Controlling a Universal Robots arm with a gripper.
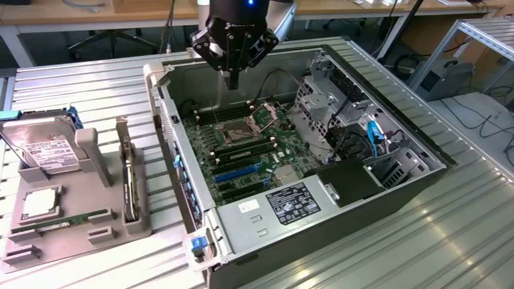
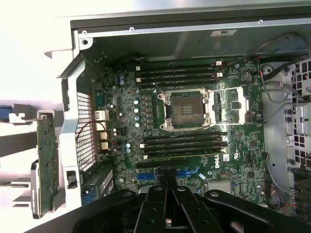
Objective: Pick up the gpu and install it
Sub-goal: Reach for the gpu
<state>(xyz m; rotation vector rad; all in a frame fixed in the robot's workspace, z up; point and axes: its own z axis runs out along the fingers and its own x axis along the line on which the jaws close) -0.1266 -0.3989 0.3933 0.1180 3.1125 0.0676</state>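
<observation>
nearest the exterior camera, on the slatted metal table [image 1: 449,241], two things sit side by side: a grey holder [image 1: 132,227] on the exterior view's left and an open computer case [image 1: 386,186] on its right; the gpu [image 1: 129,180] stands on its long edge in a slot of the holder, on the side next to the case, untouched; the holder also carries a memory stick [image 1: 68,220], a square chip [image 1: 40,205] and, further back, a hard drive [image 1: 44,150]; inside the case the motherboard [image 1: 241,150] lies bare, its blue expansion slots [image 1: 237,174] toward the near end and the open processor socket [image 1: 241,129] beyond them; furthest back, the hand [image 1: 233,81] hangs above the far part of the board, fingers pressed together on nothing, well apart from the gpu; as i judge it, the case wall rises between hand and holder, so a low crossing could strike its rim; the card is thin and upright, so an off-centre pinch could tilt or jam it in its slot; pressed down askew over the board, its edge could miss the slot and strain both.
</observation>
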